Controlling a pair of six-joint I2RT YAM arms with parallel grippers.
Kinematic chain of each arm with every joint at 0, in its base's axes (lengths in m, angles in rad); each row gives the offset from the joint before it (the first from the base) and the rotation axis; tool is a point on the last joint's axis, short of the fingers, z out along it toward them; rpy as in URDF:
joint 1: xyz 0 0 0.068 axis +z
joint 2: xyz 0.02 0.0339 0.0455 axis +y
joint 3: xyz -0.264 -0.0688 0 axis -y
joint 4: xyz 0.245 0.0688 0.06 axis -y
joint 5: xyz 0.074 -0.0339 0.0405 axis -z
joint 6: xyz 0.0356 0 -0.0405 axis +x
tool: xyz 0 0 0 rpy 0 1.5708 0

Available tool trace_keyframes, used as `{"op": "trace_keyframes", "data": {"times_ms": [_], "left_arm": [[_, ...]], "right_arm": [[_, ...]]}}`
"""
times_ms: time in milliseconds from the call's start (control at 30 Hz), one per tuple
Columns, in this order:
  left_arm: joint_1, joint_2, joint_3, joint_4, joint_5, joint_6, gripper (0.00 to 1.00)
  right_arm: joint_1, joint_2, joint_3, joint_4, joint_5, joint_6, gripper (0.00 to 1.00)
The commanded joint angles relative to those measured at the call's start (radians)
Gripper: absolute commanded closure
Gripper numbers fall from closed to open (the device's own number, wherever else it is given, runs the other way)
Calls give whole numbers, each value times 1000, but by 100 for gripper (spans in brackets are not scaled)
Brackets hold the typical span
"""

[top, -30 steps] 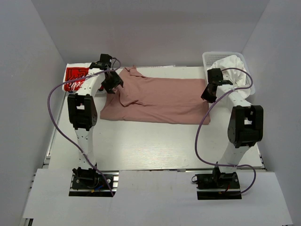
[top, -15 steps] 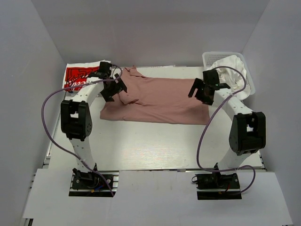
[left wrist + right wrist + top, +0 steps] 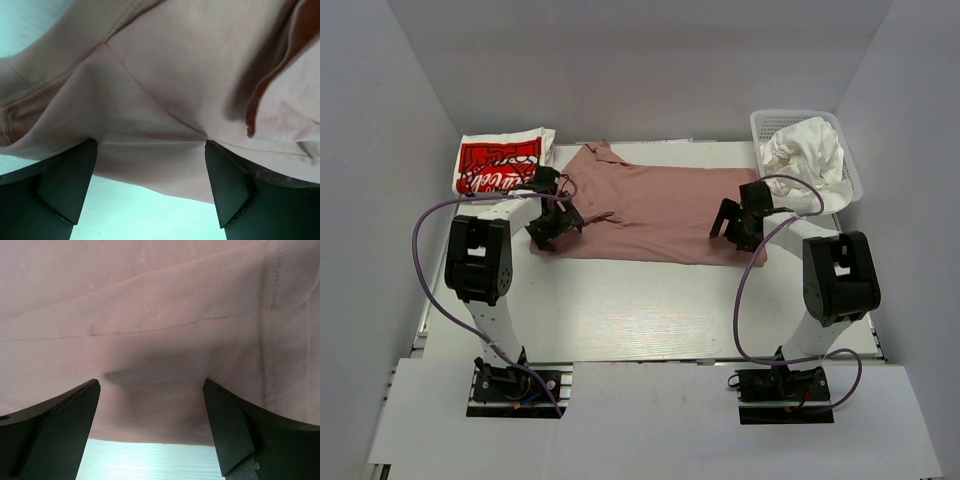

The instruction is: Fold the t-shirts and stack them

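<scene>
A dusty-pink t-shirt (image 3: 650,205) lies spread flat across the middle of the table. My left gripper (image 3: 548,232) hangs low over its near left corner, open. In the left wrist view the pink t-shirt (image 3: 175,75) fills the space between the wide-apart fingers (image 3: 67,182), and its hem sits just inside the tips. My right gripper (image 3: 728,230) is open over the near right corner. There the pink t-shirt (image 3: 150,305) lies between the fingertips (image 3: 227,427), with nothing pinched. A folded white t-shirt with a red logo (image 3: 500,163) sits at the back left.
A white mesh basket (image 3: 760,122) at the back right holds crumpled white t-shirts (image 3: 807,150). Bare table (image 3: 650,310) runs from the pink shirt's near hem to the arm bases. Purple cables loop beside both arms.
Both grippers opened wide and came down toward the near edge of the pink shirt. The raised fold at its left side now lies flatter.
</scene>
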Motion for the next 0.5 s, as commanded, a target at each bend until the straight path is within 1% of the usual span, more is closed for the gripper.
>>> {"op": "trace_keyframes", "data": {"times_ms": [0,33,100,133,200,233,267,300,333,367,400,433,467], "left_arm": [[18,11,-101,-41,-102,-31,0],[18,11,-118,-41,-91,-31,0],[18,0,-171,-41,-70,-40,0],[18,-15,-197,-53,-70,-51,0],[18,-75,-301,-66,-59,-63,0],[18,-104,-391,-66,-59,-77,0],[18,-179,-436,-66,-50,-101,0],[4,-223,-481,-81,-50,-118,0],[4,-271,-556,-91,-50,-136,0],[-5,-322,-590,-122,-41,-170,0],[-5,-421,-618,-139,-25,-180,0],[-5,-472,-650,-159,-25,-180,0],[-5,-523,-650,-202,-13,-180,0]], "right_arm": [[1,-21,-105,7,3,21,10],[1,-55,-152,11,5,18,10],[1,-79,-181,13,9,18,10],[-2,-104,-222,8,14,16,10],[1,-174,-250,2,26,16,10],[-1,-194,-304,-1,31,18,10],[1,-217,-322,-12,32,16,10],[4,-294,-359,-19,35,21,10],[10,-320,-391,-42,44,29,10],[10,-351,-404,-70,46,24,10],[20,-450,-425,-85,44,18,10],[31,-484,-438,-98,51,4,10],[43,-515,-438,-143,55,1,10]]}}
